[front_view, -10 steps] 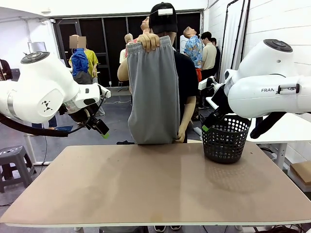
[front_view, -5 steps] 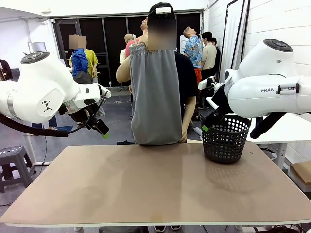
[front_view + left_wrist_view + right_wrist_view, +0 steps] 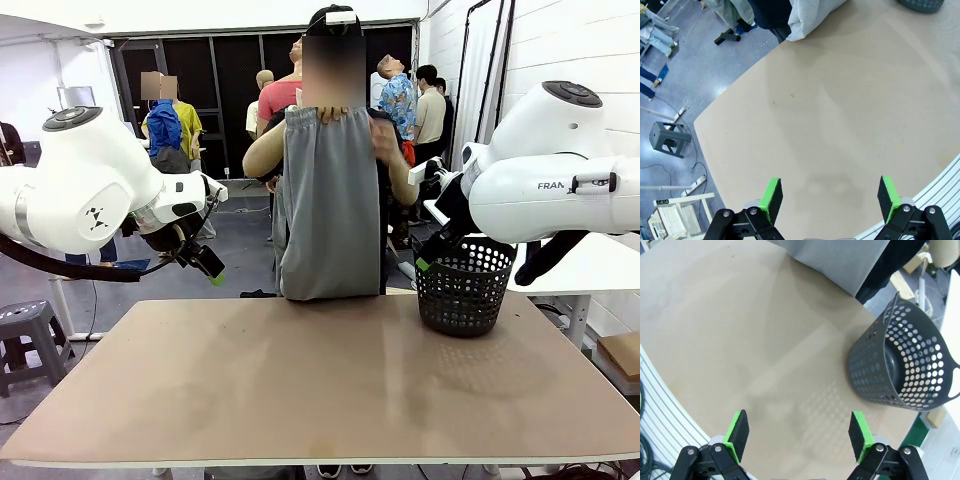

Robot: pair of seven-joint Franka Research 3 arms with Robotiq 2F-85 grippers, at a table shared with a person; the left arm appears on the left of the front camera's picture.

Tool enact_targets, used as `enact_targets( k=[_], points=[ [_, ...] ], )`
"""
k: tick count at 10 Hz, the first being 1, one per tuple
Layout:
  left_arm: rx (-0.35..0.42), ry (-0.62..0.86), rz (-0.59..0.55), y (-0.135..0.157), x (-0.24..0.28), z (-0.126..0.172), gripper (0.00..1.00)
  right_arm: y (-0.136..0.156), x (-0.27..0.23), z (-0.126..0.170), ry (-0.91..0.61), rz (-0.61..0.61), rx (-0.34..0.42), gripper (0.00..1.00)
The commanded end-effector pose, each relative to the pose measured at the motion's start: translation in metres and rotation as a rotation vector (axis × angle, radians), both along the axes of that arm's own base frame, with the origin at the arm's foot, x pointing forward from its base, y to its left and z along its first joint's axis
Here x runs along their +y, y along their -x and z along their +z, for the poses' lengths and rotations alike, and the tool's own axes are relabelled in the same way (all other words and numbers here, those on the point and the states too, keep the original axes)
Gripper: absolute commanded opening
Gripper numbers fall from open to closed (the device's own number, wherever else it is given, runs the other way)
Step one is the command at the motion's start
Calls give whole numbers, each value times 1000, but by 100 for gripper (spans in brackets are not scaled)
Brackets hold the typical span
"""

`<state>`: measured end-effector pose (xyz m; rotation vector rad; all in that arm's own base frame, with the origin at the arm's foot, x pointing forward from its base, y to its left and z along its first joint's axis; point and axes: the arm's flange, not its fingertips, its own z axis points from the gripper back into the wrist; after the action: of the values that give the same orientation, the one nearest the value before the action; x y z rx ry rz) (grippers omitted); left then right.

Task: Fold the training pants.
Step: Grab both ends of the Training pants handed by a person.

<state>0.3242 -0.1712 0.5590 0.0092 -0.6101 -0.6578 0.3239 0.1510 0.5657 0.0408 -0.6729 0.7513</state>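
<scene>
Pants [image 3: 330, 205]: one pair, off the counter [image 3: 320, 390], held up by the person [image 3: 397, 170] at the far side. They hang upright in front of the torso, waistband [image 3: 345, 119] on top, bottom end down at the counter's far edge. Hand [image 3: 331, 113] grips the waistband's top near the middle. Second hand [image 3: 383, 142] sits at the pants' picture-right edge, just under the waistband. Both wrist views catch the bottom end at that far edge.

Left arm [image 3: 90, 190]: in from the left, raised, big joint high, wrist angled down toward the counter's middle. Left gripper [image 3: 830, 194] hangs in the air over the counter's left side, well apart from the pants. Jaws spread wide, nothing between them, bare counter below.

Right arm [image 3: 560, 180]: in from the right, raised, forearm roughly level, wrist dropping down and inward. Right gripper [image 3: 799, 435] hangs in the air just beside the basket [image 3: 465, 290], at its rim on the side toward the middle. It doesn't touch. Jaws spread wide, holding nothing.

Basket: black mesh, standing upright on the counter's far right, near the pants' bottom end but apart from it.

Count: 1 pair of pants, 1 basket, 2 arms, 2 grippers, 4 green pads [image 3: 771, 194], 2 hands on the pants, 1 person at the counter.
</scene>
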Motion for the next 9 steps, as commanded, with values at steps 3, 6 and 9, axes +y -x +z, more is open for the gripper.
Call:
enact_targets(
  k=[3, 6, 9],
  points=[
    [2, 1, 0, -2, 0, 1, 100, 0, 0, 0, 0, 0, 1, 100],
    [2, 1, 0, -2, 0, 1, 100, 0, 0, 0, 0, 0, 1, 100],
    [2, 1, 0, -2, 0, 1, 100, 0, 0, 0, 0, 0, 1, 100]
  ],
)
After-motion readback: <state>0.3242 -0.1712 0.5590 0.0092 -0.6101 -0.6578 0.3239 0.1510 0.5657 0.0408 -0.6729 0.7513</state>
